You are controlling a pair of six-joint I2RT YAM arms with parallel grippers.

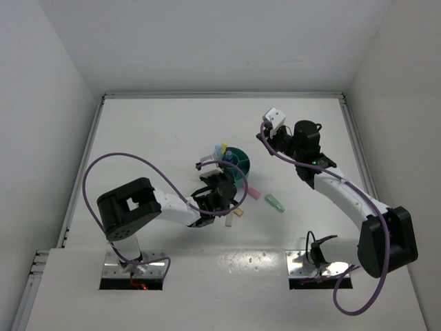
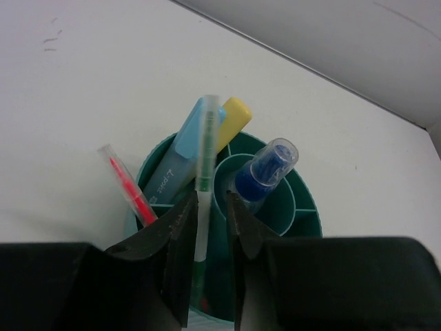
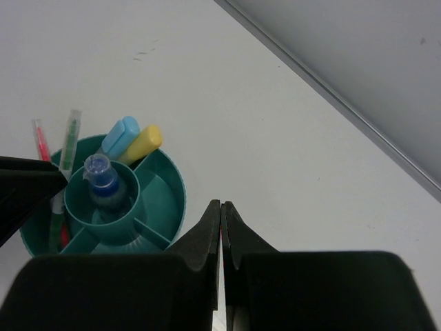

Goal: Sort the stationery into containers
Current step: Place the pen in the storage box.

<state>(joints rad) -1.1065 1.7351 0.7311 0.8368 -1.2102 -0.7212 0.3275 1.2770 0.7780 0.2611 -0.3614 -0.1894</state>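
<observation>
The round teal organiser (image 2: 303, 186) holds a light-blue marker (image 2: 176, 162), a yellow marker (image 2: 234, 117), a thin pink pen (image 2: 127, 189) and, in its central cup, a clear-blue pen (image 2: 265, 169). My left gripper (image 2: 210, 200) is over its near rim, jaws slightly apart. A thin green pen (image 2: 205, 152) stands between them against the left finger, with a gap to the right finger. My right gripper (image 3: 221, 204) is shut and empty above bare table beside the organiser (image 3: 176, 189). A pink marker (image 1: 253, 194) and a green marker (image 1: 275, 203) lie on the table.
Two small tan erasers (image 1: 234, 218) lie on the table just by the left wrist. White walls enclose the table on the left, back and right. The left gripper (image 1: 219, 187) and right gripper (image 1: 265, 138) flank the organiser (image 1: 240, 160).
</observation>
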